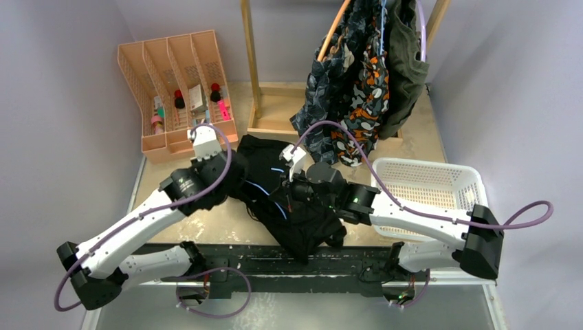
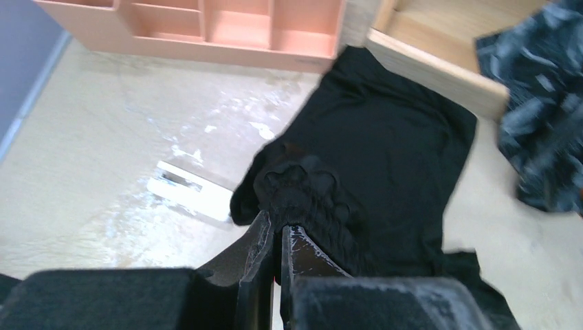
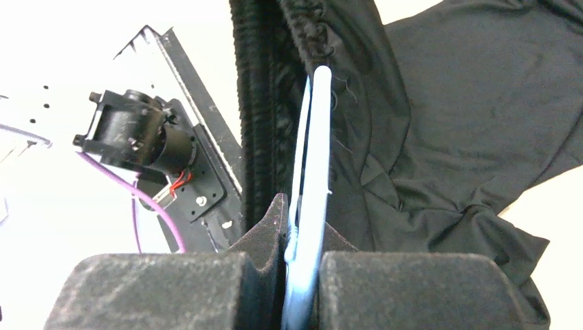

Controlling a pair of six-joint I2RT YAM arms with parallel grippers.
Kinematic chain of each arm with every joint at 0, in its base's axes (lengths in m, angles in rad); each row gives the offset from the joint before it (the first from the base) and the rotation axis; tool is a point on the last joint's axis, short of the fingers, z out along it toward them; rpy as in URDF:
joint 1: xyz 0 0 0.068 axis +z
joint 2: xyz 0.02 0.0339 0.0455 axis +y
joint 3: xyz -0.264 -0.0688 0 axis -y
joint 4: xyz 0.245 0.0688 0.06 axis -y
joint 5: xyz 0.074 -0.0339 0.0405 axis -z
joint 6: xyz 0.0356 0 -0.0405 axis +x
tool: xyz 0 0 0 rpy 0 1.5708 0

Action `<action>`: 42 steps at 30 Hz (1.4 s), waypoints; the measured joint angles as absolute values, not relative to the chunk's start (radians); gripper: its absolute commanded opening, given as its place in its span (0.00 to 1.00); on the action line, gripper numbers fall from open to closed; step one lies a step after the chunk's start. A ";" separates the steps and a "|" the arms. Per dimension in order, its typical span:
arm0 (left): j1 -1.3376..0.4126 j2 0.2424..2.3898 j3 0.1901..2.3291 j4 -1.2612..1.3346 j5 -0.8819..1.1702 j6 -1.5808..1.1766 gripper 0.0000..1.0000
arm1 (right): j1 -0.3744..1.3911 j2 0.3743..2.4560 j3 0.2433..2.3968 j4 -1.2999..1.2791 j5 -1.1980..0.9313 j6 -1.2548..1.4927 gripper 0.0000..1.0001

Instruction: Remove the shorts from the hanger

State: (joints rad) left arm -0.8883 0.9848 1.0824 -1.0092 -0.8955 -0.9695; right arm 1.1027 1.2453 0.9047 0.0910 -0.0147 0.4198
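Observation:
The black shorts (image 1: 295, 206) lie crumpled on the table between my two arms, with a light blue hanger (image 1: 265, 187) still threaded in them. My left gripper (image 1: 232, 173) is shut on the gathered waistband of the black shorts (image 2: 385, 158); the left gripper (image 2: 276, 230) pinches a bunch of the fabric. My right gripper (image 3: 302, 213) is shut on the hanger (image 3: 316, 137), whose bar runs up into the waistband of the shorts (image 3: 467, 103). Blue-grey patterned shorts (image 1: 330, 75), camouflage shorts (image 1: 368, 89) and olive green shorts (image 1: 405, 62) hang on the rack.
A wooden rack (image 1: 261, 89) stands at the back, its base (image 2: 433, 75) just beyond the black shorts. A peach desk organizer (image 1: 179, 89) sits at the back left. A white plastic basket (image 1: 430, 182) stands to the right, behind my right arm.

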 measured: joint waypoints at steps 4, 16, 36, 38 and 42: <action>-0.747 1.048 1.105 -0.983 -0.858 -0.873 0.00 | 1.110 1.211 0.905 0.084 -0.040 0.395 0.00; -0.651 1.096 1.174 -0.967 -0.775 -0.762 0.00 | 1.123 1.176 0.902 0.057 -0.046 0.373 0.00; -0.419 1.172 1.217 -0.925 -0.515 -0.664 0.00 | 1.147 1.113 0.847 0.098 -0.033 0.383 0.00; -0.419 1.165 1.208 -0.917 -0.492 -0.665 0.00 | 1.150 1.112 0.843 0.098 -0.007 0.397 0.00; -0.418 1.111 1.140 -0.899 -0.466 -0.670 0.00 | 1.154 1.098 0.833 0.099 0.061 0.433 0.00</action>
State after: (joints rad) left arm -0.4175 1.1114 1.1397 -0.8986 -0.4664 -0.6697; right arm 1.1542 1.0985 0.8333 0.0990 0.0612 0.4332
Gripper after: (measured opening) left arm 0.025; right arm 0.037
